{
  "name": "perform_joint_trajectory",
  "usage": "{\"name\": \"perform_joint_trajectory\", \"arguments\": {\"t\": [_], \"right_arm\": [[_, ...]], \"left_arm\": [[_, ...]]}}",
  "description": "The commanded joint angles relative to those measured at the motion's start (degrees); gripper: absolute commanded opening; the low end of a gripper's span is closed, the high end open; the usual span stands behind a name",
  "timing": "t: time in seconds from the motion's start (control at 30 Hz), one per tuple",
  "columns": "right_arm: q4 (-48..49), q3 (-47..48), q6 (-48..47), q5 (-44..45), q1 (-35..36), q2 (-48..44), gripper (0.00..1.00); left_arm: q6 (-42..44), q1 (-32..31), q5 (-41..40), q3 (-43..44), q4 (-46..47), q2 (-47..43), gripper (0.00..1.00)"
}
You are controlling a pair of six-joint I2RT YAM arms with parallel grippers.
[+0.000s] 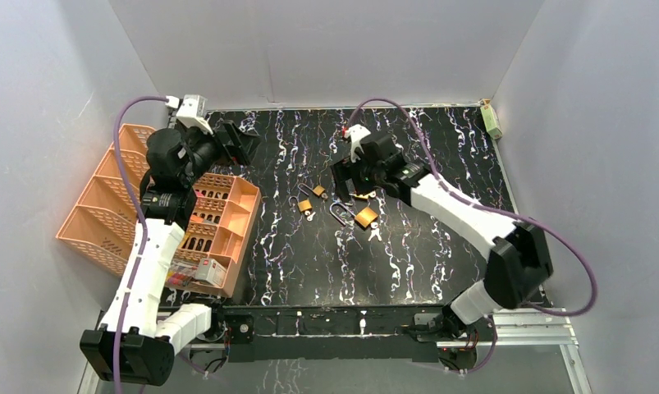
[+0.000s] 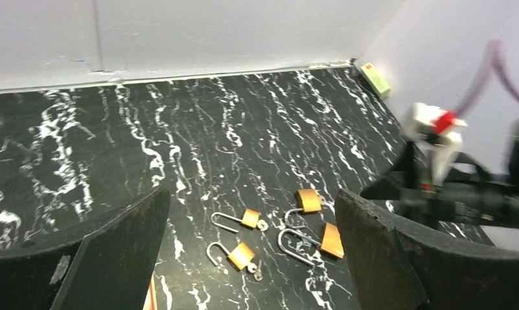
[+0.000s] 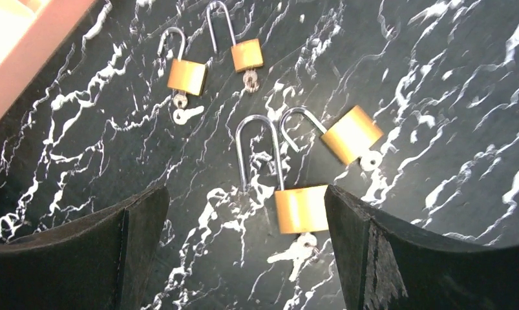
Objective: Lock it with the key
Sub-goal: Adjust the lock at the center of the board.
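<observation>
Several brass padlocks with open shackles lie mid-table. The largest padlock (image 3: 301,208) (image 1: 365,217) has a key (image 3: 300,248) in its base. It lies on the table below my open right gripper (image 3: 243,213) (image 1: 346,176), close to the right finger (image 3: 373,258) and not held. Another padlock (image 3: 351,134) lies beside it, and two smaller ones (image 3: 186,76) (image 3: 247,55) lie further off; a loose key (image 3: 187,115) hangs from the first. My left gripper (image 2: 253,190) (image 1: 235,139) hangs open and empty at the back left, looking across at the padlocks (image 2: 242,255) (image 2: 332,240).
An orange plastic basket (image 1: 88,213) stands at the left edge, with a small box (image 1: 211,269) at its near corner. A small green box (image 1: 492,119) (image 2: 375,77) sits in the far right corner. Grey walls enclose the black marbled table (image 1: 441,246).
</observation>
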Motion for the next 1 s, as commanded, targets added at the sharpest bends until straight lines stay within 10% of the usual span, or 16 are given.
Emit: {"name": "perform_joint_trajectory", "arguments": {"t": [0.0,0.37,0.67,0.97], "right_arm": [[-4.78,11.75,6.41,1.75,2.79,10.14,0.99],[-6.48,25.52,19.56,10.12,11.73,27.92,0.99],[-4.85,29.08,22.81,13.83,12.11,37.05,0.96],[-3.15,30.81,22.08,14.78,12.16,41.2,0.74]], "left_arm": [[0.5,0.4,10.48,4.27,-1.34,2.94,0.98],[28.7,2.13,48.17,30.43,-40.74,19.81,0.98],[11.25,2.27,26.83,16.83,-10.73,10.57,0.98],[9.99,2.33,16.59,11.29,-5.94,7.89,0.98]]}}
